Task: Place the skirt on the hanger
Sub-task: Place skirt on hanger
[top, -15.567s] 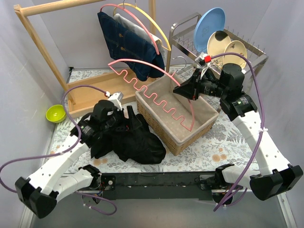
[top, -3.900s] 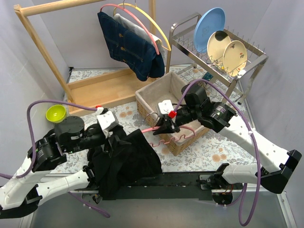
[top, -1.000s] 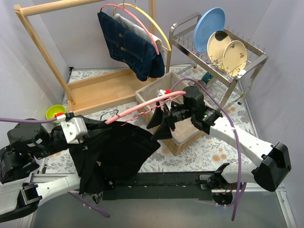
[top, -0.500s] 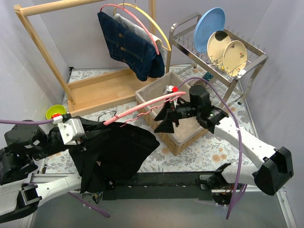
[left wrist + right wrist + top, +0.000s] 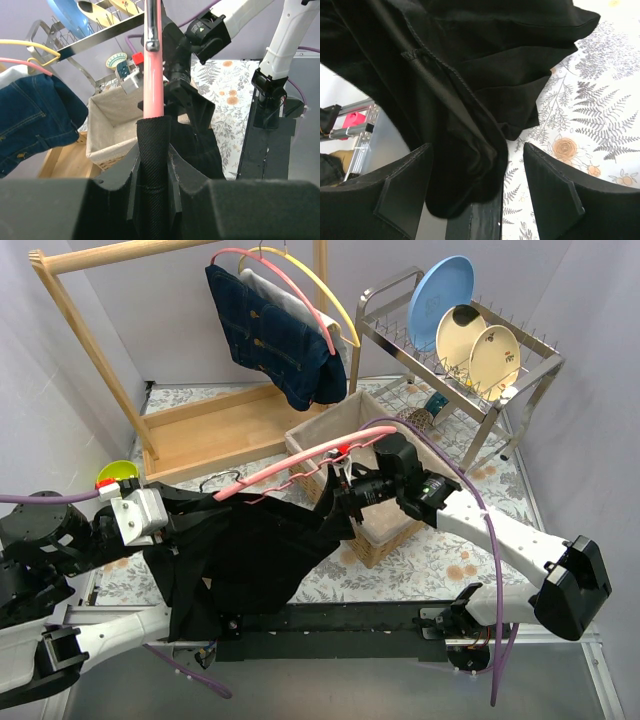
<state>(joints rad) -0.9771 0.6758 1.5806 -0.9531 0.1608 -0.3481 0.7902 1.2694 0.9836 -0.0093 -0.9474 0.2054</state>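
The black skirt (image 5: 250, 550) hangs in the air over the table's front left, draped from the pink hanger (image 5: 300, 460), which slants up to the right. My left gripper (image 5: 160, 525) is shut on the skirt's waistband where it wraps the hanger's bar. In the left wrist view the fabric-covered bar sits clamped in the left gripper (image 5: 152, 165), and the bare pink hanger (image 5: 152, 85) runs on beyond it. My right gripper (image 5: 338, 502) stands open at the skirt's right edge. In the right wrist view a fold of the skirt (image 5: 470, 75) lies between the spread fingers of the right gripper (image 5: 477, 185), unclamped.
A lined wicker basket (image 5: 385, 540) stands just behind the right gripper. A metal dish rack (image 5: 520, 380) with plates is at the back right. A wooden rail (image 5: 90, 350) carries denim clothes (image 5: 275, 335) on hangers. A green bowl (image 5: 115, 472) sits at the left.
My right gripper has moved left and down from above the basket to the skirt's right edge, its jaws much wider. The left gripper holds skirt and hanger in place.
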